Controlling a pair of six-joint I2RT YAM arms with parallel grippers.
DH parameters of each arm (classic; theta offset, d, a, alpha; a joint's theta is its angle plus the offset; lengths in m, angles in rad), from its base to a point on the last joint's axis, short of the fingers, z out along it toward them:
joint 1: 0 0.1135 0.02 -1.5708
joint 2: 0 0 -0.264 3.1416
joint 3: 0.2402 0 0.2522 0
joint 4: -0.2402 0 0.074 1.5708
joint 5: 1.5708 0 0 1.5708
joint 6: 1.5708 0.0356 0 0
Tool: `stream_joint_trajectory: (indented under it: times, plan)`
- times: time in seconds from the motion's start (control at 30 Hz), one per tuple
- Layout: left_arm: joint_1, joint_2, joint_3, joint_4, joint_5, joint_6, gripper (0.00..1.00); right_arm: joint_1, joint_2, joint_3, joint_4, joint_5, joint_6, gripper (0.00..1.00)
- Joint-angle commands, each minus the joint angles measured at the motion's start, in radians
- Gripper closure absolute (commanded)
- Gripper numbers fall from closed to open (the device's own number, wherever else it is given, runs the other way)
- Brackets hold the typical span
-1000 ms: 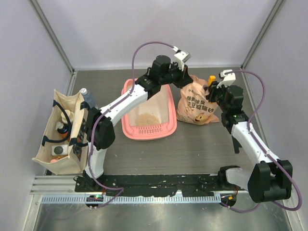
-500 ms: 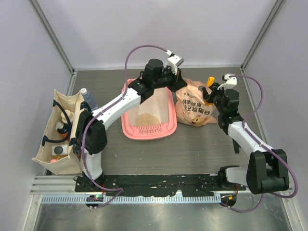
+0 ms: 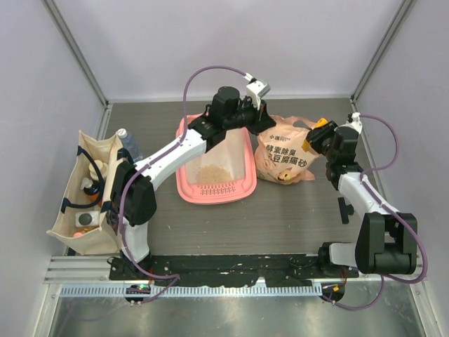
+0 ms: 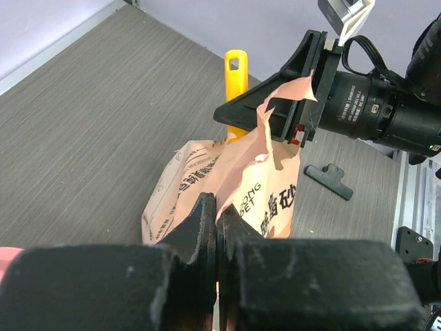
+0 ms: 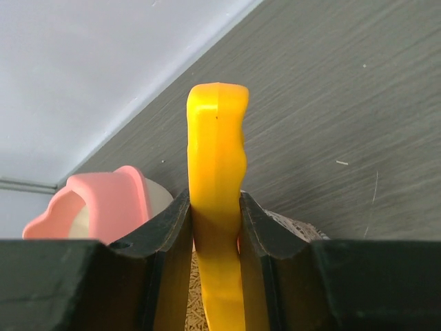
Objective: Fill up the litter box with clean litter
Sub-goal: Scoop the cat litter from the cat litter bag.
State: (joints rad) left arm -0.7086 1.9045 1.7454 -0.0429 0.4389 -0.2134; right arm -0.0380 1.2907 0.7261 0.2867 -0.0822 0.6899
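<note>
Pink litter box [image 3: 188, 184] mid-counter, long axis running away from the arms, grille end nearest them
Small litter [image 3: 210, 173] pile inside. The left end effector [image 4: 216, 207] pinches the bag [image 3: 284, 158] top, and the right end effector [image 5: 215, 227] clamps the scoop [image 5: 215, 138]. Grey wood-grain counter [image 3: 280, 217], pale walls.

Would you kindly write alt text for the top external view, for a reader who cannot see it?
Two robot arms handle a peach litter bag beside a pink litter box: the left tool pinches the bag's top edge, the right tool grips a yellow scoop. A small patch of clean litter lies in the box.
</note>
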Motion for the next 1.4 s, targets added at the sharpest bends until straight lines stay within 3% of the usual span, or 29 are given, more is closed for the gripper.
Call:
stream_joint_trajectory:
  times: [0.0, 0.13, 0.23, 0.43, 0.63, 0.77, 0.97, 1.1, 1.37]
  plan:
    - [0.005, -0.053, 0.068, 0.025, 0.012, -0.023, 1.00, -0.023, 0.033, 0.019, -0.250, 0.133, 0.187, 0.99]
    - [-0.003, -0.044, 0.097, 0.009, 0.006, -0.007, 1.00, -0.057, 0.051, 0.041, -0.280, 0.096, 0.278, 0.99]
    - [-0.005, -0.042, 0.109, -0.008, 0.006, 0.008, 1.00, -0.124, 0.071, 0.055, -0.258, -0.036, 0.316, 0.99]
    - [-0.006, -0.045, 0.128, -0.057, 0.006, 0.061, 1.00, -0.255, 0.084, 0.041, -0.103, -0.287, 0.335, 0.99]
    - [-0.005, -0.039, 0.146, -0.129, 0.029, 0.124, 1.00, -0.307, 0.067, -0.016, -0.009, -0.390, 0.428, 0.99]
    - [0.003, -0.022, 0.177, -0.192, 0.050, 0.152, 1.00, -0.338, 0.071, -0.056, 0.155, -0.461, 0.525, 0.99]
    - [0.008, 0.010, 0.252, -0.276, 0.086, 0.195, 1.00, -0.370, 0.047, -0.146, 0.342, -0.492, 0.588, 0.99]
    - [0.006, 0.027, 0.287, -0.298, 0.084, 0.206, 1.00, -0.369, -0.034, -0.169, 0.437, -0.478, 0.521, 0.99]
    - [0.008, 0.038, 0.304, -0.276, 0.078, 0.207, 1.00, -0.358, -0.194, -0.151, 0.276, -0.347, 0.310, 0.99]
